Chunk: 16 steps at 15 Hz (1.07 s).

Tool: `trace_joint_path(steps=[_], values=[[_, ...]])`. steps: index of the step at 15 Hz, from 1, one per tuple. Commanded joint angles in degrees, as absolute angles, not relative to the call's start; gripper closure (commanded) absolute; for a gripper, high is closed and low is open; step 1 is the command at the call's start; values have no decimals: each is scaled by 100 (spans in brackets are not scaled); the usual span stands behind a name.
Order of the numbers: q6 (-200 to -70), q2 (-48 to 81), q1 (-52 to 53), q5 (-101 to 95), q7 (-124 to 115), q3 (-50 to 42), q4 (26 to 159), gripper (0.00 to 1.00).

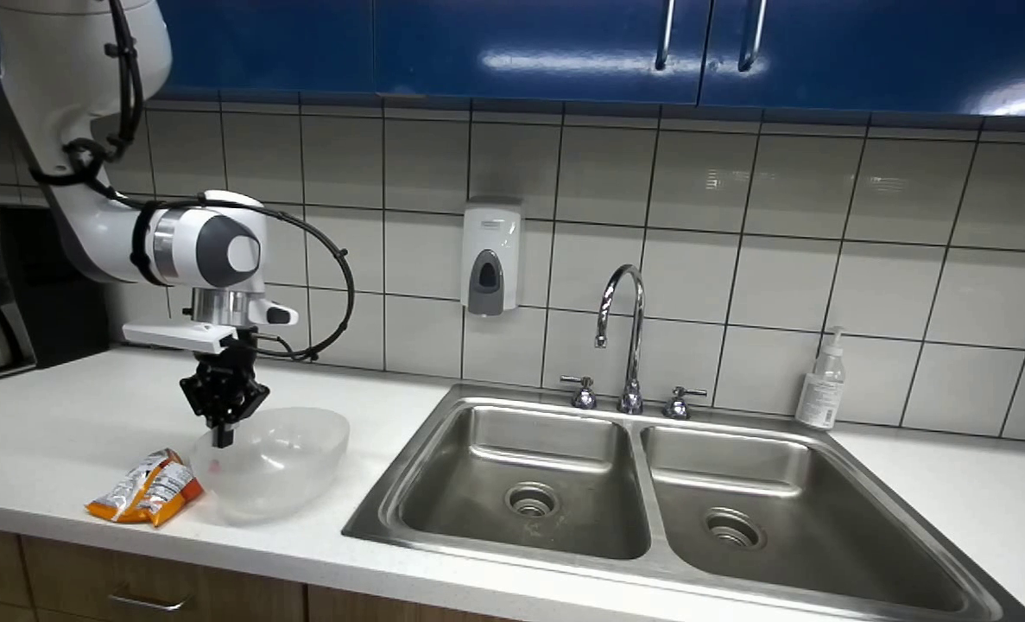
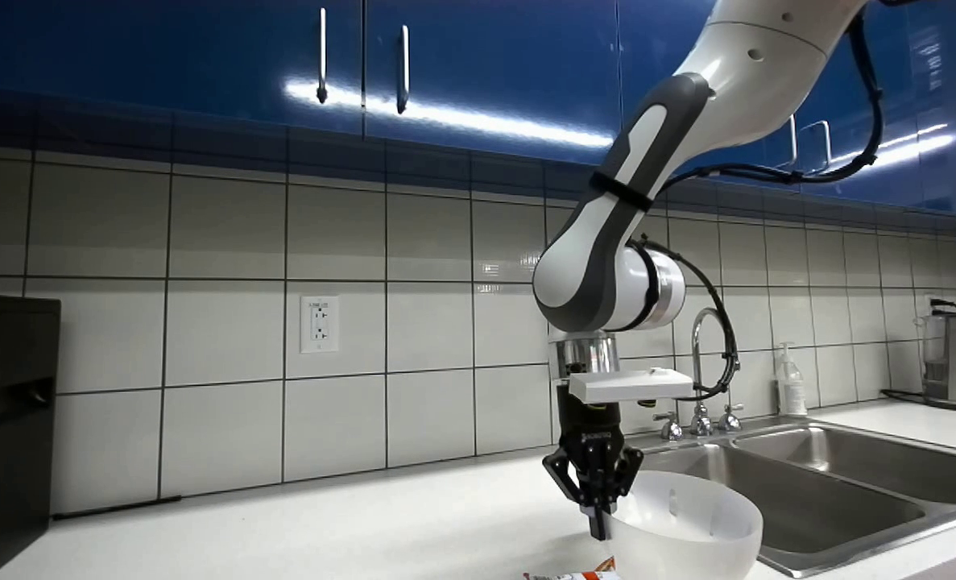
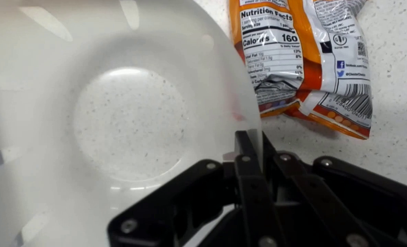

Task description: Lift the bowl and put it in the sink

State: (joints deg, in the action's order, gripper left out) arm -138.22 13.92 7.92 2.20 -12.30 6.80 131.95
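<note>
In an exterior view, the wide round translucent bowl (image 1: 275,471) is right of the crumpled orange-and-white snack packet (image 1: 148,485) and left of the rectangular two-basin stainless-steel sink (image 1: 653,497).

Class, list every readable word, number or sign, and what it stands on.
On the snack packet:
"Nutrition Facts"
"1 serving per container"
"Serving size"
"Calories 160"
"% Daily Value"
"Trans Fat 0g"
"13%"
"8%"
"0%"
"11%"
"GF"
"GLUTEN FREE"
"f" logo
Bird logo
"@Chester…"
"28400"
Too small or blurred: other packet print; lettering on pump bottle, soap dispenser, electrical outlet and end effector.
</note>
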Motion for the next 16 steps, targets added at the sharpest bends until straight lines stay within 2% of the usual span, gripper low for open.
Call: trace_joint_path(steps=[1, 16], values=[[-13838, 1426, 858, 81, -1280, 609, 13111, 99], [-13582, 1106, 791, -666, -1355, 341, 12749, 99]])
